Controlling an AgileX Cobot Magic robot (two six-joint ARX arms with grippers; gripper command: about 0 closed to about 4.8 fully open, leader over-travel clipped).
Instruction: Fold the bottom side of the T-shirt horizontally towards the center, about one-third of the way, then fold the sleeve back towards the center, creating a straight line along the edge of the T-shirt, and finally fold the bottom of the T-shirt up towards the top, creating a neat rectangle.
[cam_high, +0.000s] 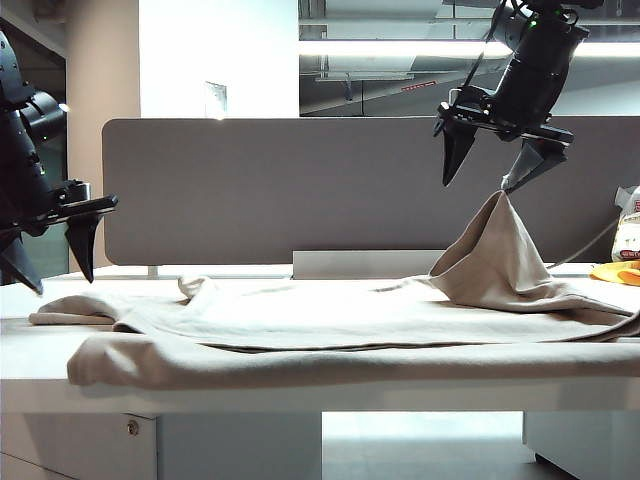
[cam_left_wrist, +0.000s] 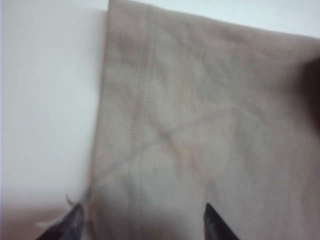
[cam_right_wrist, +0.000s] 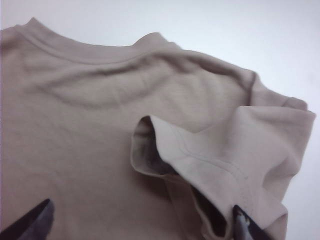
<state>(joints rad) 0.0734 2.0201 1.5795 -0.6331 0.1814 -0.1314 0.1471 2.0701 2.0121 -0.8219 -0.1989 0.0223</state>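
The T-shirt (cam_high: 300, 320) lies spread across the white bench (cam_high: 300, 395), nearly as wide as it, w/ its near fold hanging a bit over the front edge. On the right side a sleeve (cam_right_wrist: 235, 160) is lifted into a peak (cam_high: 500, 215) above the flat cloth.

My right gripper (cam_high: 497, 160) hangs over that peak, fingers spread wide. One fingertip (cam_high: 520, 180) sits right at the top of the raised cloth; in the right wrist view the sleeve hem drapes onto that finger (cam_right_wrist: 245, 225), so the fabric seems caught on it, not pinched betw. the two. The other finger (cam_right_wrist: 30, 220) stands well apart over flat cloth. The collar (cam_right_wrist: 100, 52) shows beyond.

My left gripper (cam_high: 55, 265) hovers at the left end of the bench, fingers pointing down, parted, holding nothing. The left wrist view shows a sleeve of the T-shirt (cam_left_wrist: 137, 115) under it, w/ parallel stitch lines: one fingertip (cam_left_wrist: 75, 225) is at the cloth's edge beside bare bench, the other (cam_left_wrist: 217, 225) over fabric. Can't tell if they touch.

Room: bare bench left of the hem; a grey partition (cam_high: 300, 190) runs behind. At far right, near the shirt's end, sit a yellow item (cam_high: 618, 272) & a white bag (cam_high: 630, 225) w/ red print, too small to read.
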